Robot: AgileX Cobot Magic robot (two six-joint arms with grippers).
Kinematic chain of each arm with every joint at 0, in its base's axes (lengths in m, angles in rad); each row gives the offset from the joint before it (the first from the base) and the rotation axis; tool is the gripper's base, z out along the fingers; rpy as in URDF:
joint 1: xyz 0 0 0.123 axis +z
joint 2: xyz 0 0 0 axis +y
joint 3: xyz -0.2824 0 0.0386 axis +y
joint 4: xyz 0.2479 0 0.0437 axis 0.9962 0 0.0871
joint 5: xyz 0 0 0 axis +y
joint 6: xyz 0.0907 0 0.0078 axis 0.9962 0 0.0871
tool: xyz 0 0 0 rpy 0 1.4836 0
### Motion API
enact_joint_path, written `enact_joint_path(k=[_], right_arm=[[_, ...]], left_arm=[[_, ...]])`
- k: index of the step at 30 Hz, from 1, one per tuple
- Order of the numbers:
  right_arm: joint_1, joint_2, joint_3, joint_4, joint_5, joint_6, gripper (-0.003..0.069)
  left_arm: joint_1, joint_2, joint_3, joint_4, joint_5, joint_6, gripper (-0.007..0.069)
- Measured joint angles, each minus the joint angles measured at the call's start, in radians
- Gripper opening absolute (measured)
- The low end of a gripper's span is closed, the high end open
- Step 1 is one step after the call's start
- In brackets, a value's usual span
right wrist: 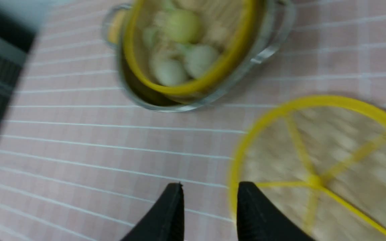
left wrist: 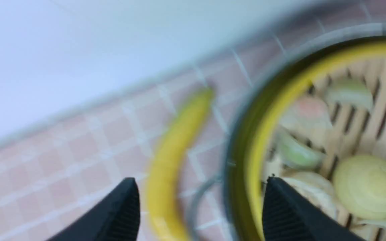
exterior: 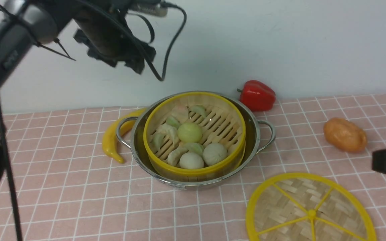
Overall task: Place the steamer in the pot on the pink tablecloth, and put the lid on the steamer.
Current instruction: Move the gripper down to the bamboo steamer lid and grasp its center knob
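Two robot pincers, left [left wrist: 199,197] and right [right wrist: 211,197], stand apart and empty — the left raised above the table's far side. The bamboo steamer [exterior: 213,134], loaded with toy dumplings and buns, sits inside the steel pot [exterior: 136,140] on the pink tablecloth [exterior: 79,201] — its woven lid [exterior: 280,201] lies flat on the cloth nearby, near the right pincer.
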Motion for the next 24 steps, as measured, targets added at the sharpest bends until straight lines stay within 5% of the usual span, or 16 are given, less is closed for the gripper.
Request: enact_joint_path(k=[6,10,14,18,21,24], right_arm=[[0.138,0.110,0.000,0.277,-0.011,-0.245,0.0243],[0.289,0.189,-0.001,0.265,-0.053,-0.256,0.0243],[0.429,0.283,-0.001,0.070,-0.131,-0.147,0.0243],[0.463,0.338,-0.001,-0.141,-0.195,0.016,0.0243],[0.467,0.386,-0.001,-0.447,-0.246,0.247,0.0243],[0.467,0.409,-0.001,-0.604,-0.254,0.380,0.0243]], left_arm=[[0.000,-0.194,-0.006,0.017,0.007,0.001,0.0348],[0.000,-0.377,-0.006,-0.052,0.007,0.001,0.0226],[0.000,-0.589,-0.008,-0.096,0.008,0.068,0.0069],[0.000,-0.757,0.028,-0.100,0.008,0.157,-0.0013],[0.000,-0.943,0.173,-0.101,0.008,0.208,-0.0023],[0.000,-1.059,0.320,-0.102,0.008,0.217,-0.0023]])
